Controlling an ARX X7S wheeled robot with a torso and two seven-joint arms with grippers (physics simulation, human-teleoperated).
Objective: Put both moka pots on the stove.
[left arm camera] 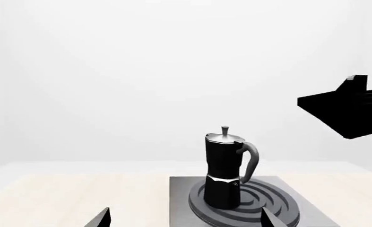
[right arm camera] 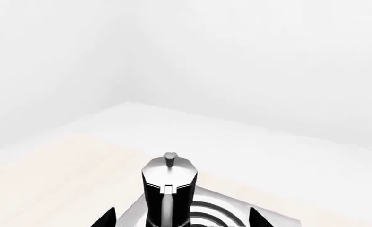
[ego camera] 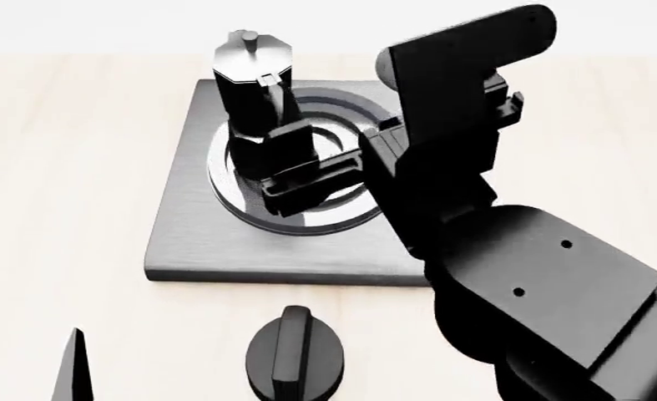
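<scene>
One moka pot (ego camera: 250,73), black and faceted with a silvery lid, stands upright on the ring burner of the dark-grey stove (ego camera: 194,225). It also shows in the left wrist view, moka pot (left arm camera: 225,166), and in the right wrist view, moka pot (right arm camera: 168,189). My right gripper (right arm camera: 180,220) is open just short of that pot, its fingers spread wider than the body, the handle facing it. My left gripper (left arm camera: 186,221) is open and empty, back from the stove (left arm camera: 186,198). A second pot is out of view.
A squat black round knob (ego camera: 297,359) sits on the light wooden table in front of the stove. My bulky right arm (ego camera: 507,251) reaches over the stove's right side and hides it. One left fingertip (ego camera: 74,368) shows at the near left.
</scene>
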